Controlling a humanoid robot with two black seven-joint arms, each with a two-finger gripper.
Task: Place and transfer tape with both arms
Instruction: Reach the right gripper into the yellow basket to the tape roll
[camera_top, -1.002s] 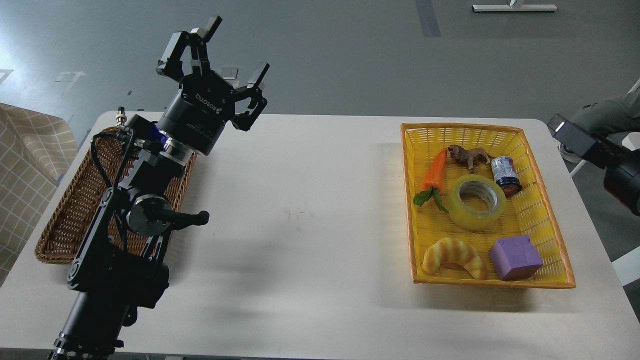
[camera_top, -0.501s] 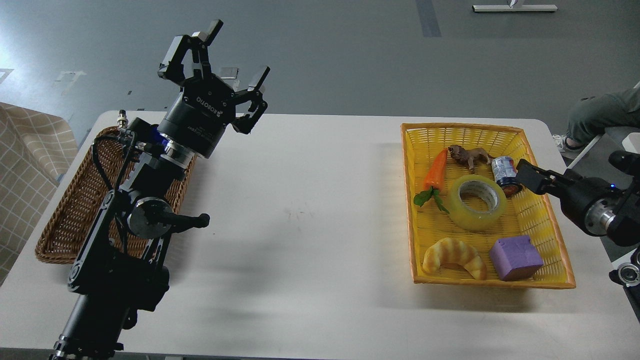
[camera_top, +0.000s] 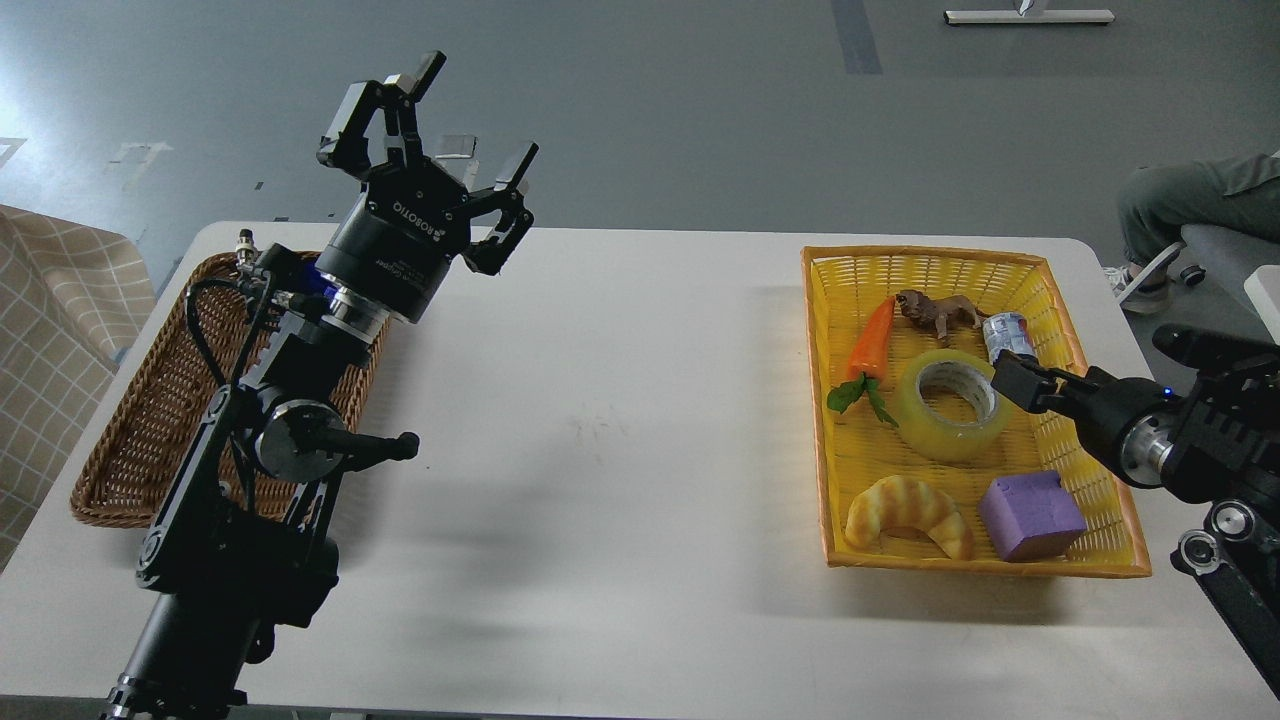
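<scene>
The tape (camera_top: 935, 432), a translucent yellow roll with a grey-white core, lies flat in the yellow basket (camera_top: 920, 256) on the right of the table. My right gripper (camera_top: 1020, 385) reaches in from the right, with its dark tip over the tape's right rim. It is seen from the side, so I cannot tell its fingers apart. My left gripper (camera_top: 476, 115) is raised high over the table's far left part. Its fingers are spread wide and hold nothing.
In the yellow basket also lie a carrot (camera_top: 872, 340), a toy lion (camera_top: 935, 312), a can (camera_top: 1003, 328), a croissant (camera_top: 908, 510) and a purple block (camera_top: 1030, 515). A brown wicker basket (camera_top: 130, 440) sits at the left, partly behind my left arm. A seated person's leg (camera_top: 1180, 200) is at the far right.
My right arm has come in from the right edge, moving left and down until its tip is at the tape's right rim. My left gripper has barely moved.
</scene>
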